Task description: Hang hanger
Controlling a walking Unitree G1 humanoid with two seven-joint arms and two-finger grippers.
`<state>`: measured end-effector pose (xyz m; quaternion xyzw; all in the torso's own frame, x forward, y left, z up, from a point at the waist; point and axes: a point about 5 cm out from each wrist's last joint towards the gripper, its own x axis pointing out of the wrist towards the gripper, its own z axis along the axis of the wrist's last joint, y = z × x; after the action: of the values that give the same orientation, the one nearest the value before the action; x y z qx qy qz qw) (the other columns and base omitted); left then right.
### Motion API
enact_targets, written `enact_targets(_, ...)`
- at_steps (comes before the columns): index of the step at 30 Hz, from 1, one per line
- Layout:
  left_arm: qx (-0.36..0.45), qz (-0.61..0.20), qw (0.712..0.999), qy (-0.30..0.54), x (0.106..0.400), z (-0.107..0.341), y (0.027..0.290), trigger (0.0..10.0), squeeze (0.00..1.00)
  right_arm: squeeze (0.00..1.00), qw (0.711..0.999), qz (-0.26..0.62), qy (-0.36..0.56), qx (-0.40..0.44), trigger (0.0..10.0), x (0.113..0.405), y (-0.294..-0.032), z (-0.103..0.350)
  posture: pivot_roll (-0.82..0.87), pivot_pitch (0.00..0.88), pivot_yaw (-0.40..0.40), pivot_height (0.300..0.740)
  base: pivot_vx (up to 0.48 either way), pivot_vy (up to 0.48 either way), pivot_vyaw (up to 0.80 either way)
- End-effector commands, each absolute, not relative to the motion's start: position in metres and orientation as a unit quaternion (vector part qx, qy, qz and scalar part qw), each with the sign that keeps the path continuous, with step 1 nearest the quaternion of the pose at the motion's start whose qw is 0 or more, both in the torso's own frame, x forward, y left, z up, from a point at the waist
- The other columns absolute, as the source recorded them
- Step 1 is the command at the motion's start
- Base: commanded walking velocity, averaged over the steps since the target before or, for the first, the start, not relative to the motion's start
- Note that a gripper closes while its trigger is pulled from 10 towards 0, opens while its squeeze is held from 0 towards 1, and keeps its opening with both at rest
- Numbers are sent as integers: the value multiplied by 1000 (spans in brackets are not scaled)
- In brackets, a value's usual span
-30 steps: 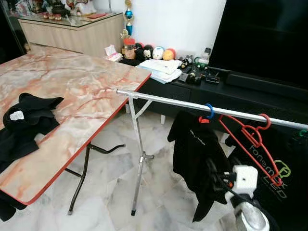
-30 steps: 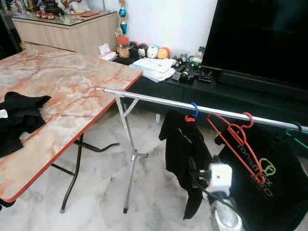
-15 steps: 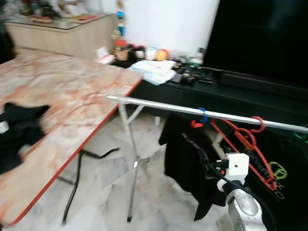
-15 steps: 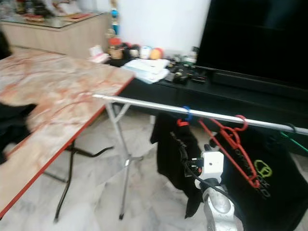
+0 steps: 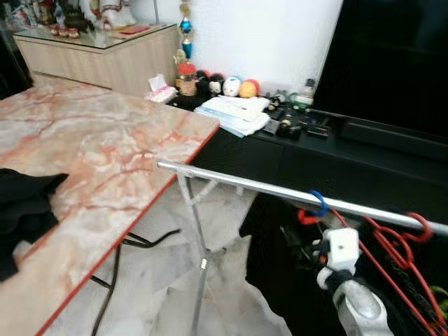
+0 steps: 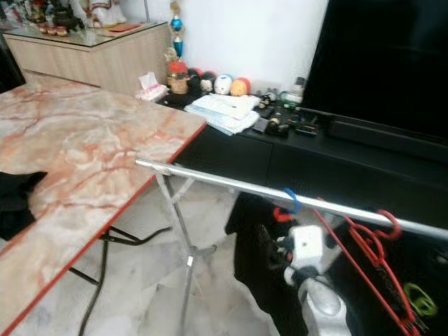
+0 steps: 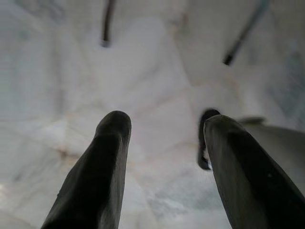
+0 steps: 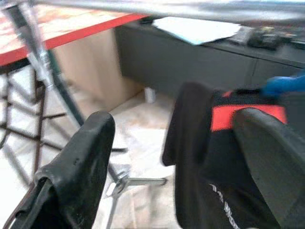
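Two hangers, blue-hooked (image 5: 318, 204) and red (image 5: 399, 245), are hanging on the silver rail (image 5: 245, 183), the blue-hooked one with a black shirt (image 6: 255, 241). Right gripper (image 8: 176, 157) is hovering spread before them; left gripper (image 7: 164, 143) is hanging spread over the floor (image 7: 157, 81).

Right arm raised forward at lower right, silver forearm and white wrist block visible. Right pincer (image 8: 171, 157) held level, its two black fingers (image 8: 76, 167) spread wide, nothing between them. Left pincer (image 7: 164, 162) points downward, fingers (image 7: 102, 167) parted, empty.
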<state>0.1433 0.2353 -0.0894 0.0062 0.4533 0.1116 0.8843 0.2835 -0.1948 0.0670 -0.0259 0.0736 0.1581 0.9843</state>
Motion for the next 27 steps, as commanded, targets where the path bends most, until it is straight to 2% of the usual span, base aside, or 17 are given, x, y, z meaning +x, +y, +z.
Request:
enact_targets(1,3,107,873,475,131,-96,231,10000,0,0,983,163,77,-34,10000,278,-208,70,16,0,25,740,0,0,0)
enact_targets(5,1,108,871,479,128,-96,231,10000,0,0,982,160,85,-54,10000,273,-225,73,7,0,24,740,0,0,0)
enact_targets(7,2,106,874,474,132,-95,229,10000,0,0,981,129,106,-94,10000,273,-247,73,3,0,18,740,0,0,0)
enact_targets(10,2,105,876,471,135,-95,228,10000,0,0,980,103,122,-118,10000,273,-262,76,8,0,13,740,0,0,0)
enact_targets(16,0,105,876,471,135,-95,227,10000,0,0,981,113,124,-97,10000,270,-260,79,11,0,3,740,0,0,0)
enact_targets(23,0,100,874,476,133,-97,223,10000,0,0,961,148,209,-103,10000,261,-258,46,-3,0,3,740,0,0,0)
enact_targets(27,1,94,874,478,133,-97,220,10000,0,0,961,146,206,-115,10000,272,-256,46,-6,0,6,740,0,0,0)
